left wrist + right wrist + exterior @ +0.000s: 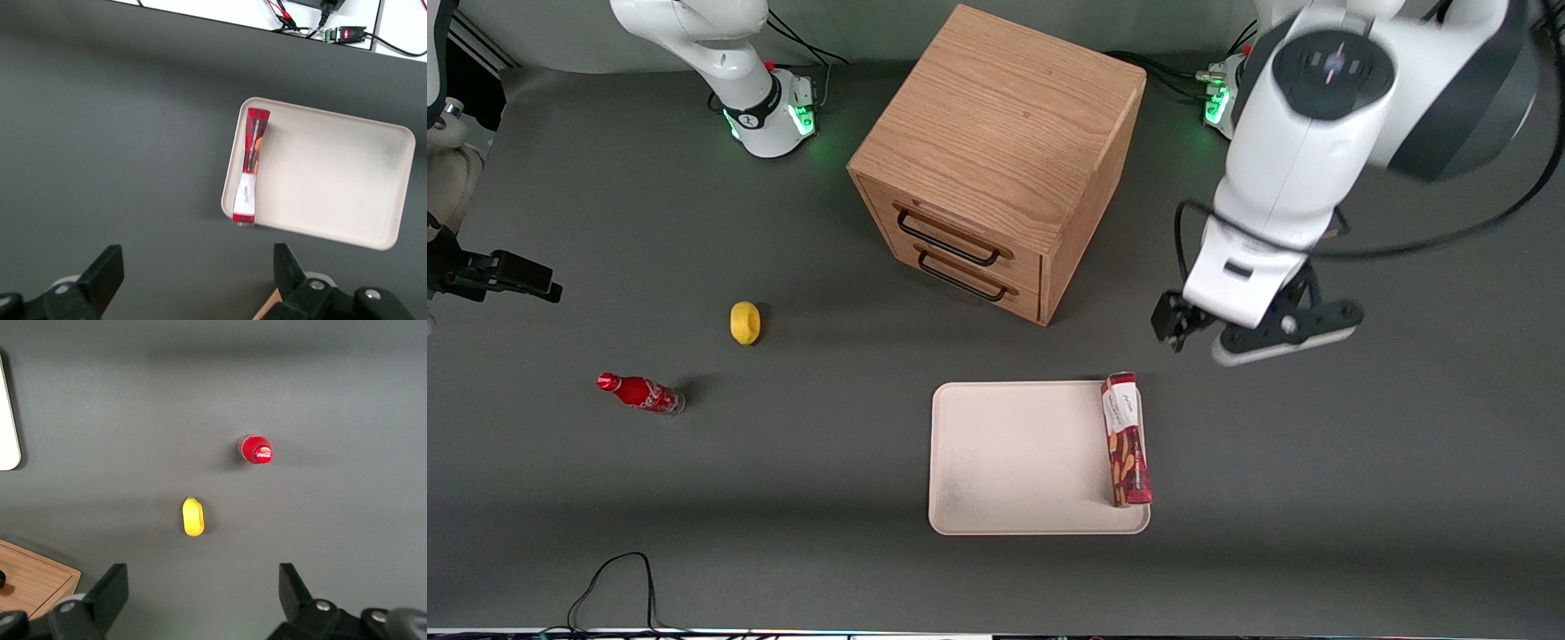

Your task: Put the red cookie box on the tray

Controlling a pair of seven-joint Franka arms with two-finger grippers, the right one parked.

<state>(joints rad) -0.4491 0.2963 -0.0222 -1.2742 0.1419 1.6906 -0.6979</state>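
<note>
Front view shows the red cookie box (1127,439) lying along the short edge of the tray (1014,462), at the working arm's end of it. It looks like it rests partly on the low rim, so it may sit a little tilted. The gripper (1199,338) hangs in the air above the table, farther from the camera than the box and well apart from it. It holds nothing, so I think the box is already put down. A wooden cabinet (996,160) stands farther back, and a lemon (744,322) and a cola bottle (640,393) lie toward the parked arm's end. Left wrist view shows the gripper's fingers (103,270) spread wide with only table between them. The red cookie box (250,165) is long and thin, red with yellow cookie pictures and a white label end, lying at the edge of the tray (333,173).
</note>
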